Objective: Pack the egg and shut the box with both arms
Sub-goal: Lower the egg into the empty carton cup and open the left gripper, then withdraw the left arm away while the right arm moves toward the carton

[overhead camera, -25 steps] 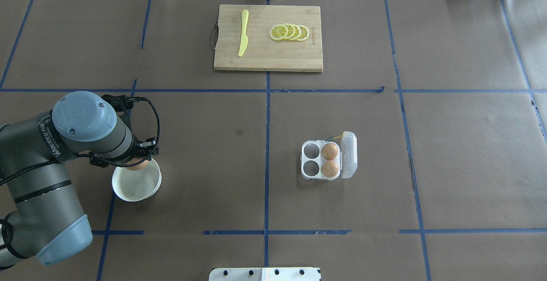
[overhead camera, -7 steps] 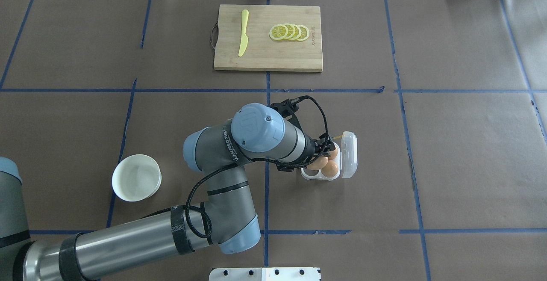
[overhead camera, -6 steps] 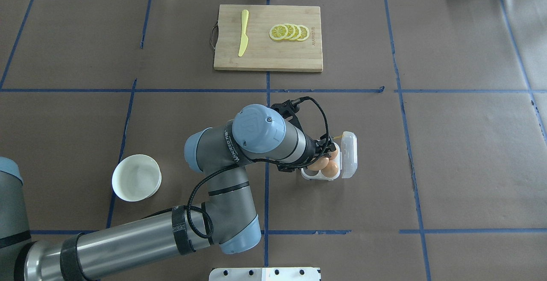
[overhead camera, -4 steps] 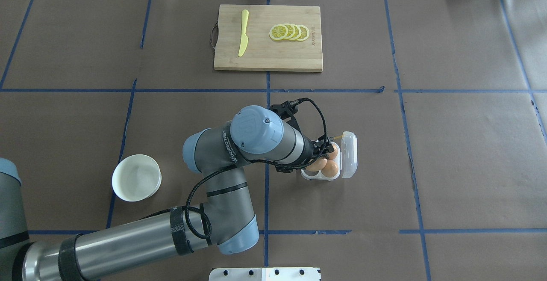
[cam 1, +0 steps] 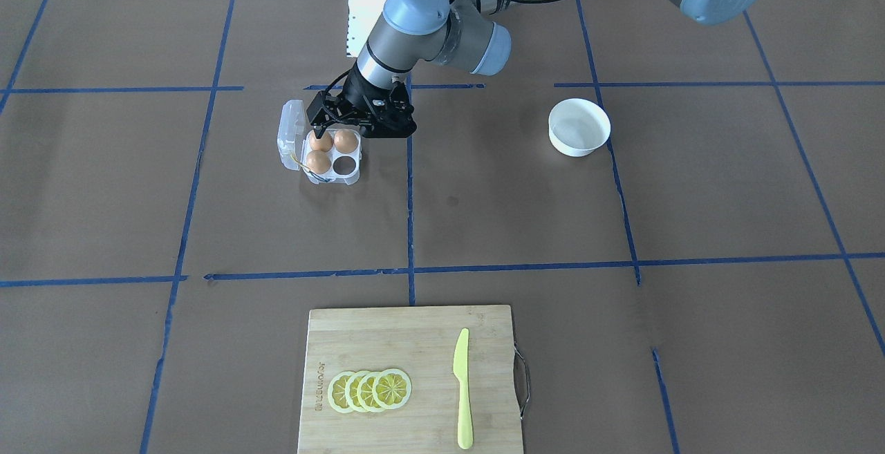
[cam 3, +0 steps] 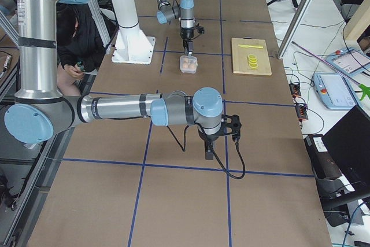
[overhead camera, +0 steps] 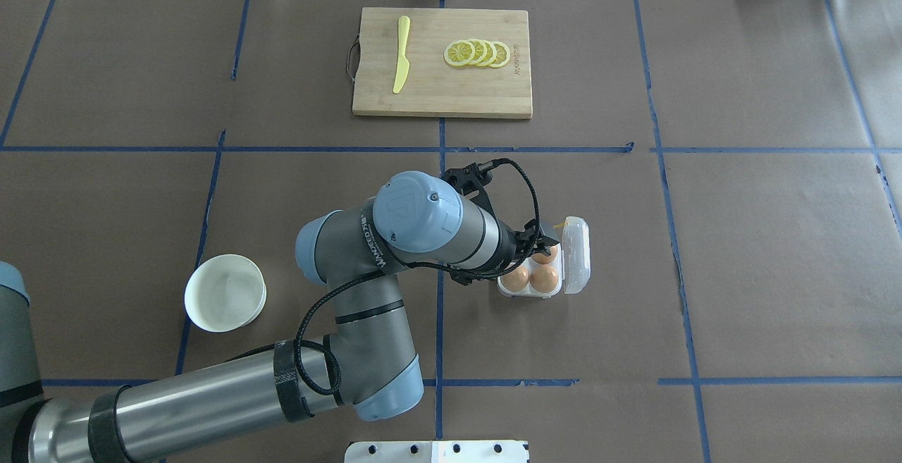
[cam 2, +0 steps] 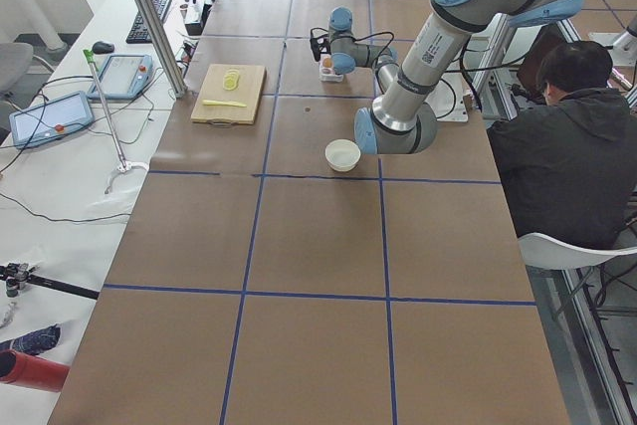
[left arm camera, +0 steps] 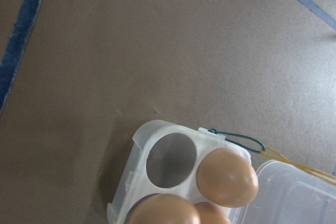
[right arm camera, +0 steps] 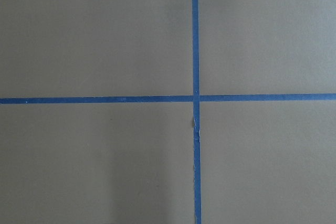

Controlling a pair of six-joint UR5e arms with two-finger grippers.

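Three eggs point(cam 1: 319, 162) sit in the box point(cam 1: 289, 129); left hand point(cam 1: 342, 128) above, parted, empty; arm point(overhead camera: 416, 220) lettering illegible.

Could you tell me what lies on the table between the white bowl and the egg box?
Only bare paper crossed by one blue tape line, in the front-facing view; the left arm hangs above it.

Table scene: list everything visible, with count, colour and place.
table: one, brown paper, blue tape grid
box: one, clear, lid open, mid-table
eggs: three, tan-orange, in its cups
bowl: one, white, on the robot's left side
cutting board: one, wooden, far side
lemon slices: four, yellow, on that board
knife: one, yellow, on that board
person: one, dark clothing, seated beside the robot
left gripper: one, black, open, above the box
right gripper: one, black, over tape crossing, state unclear
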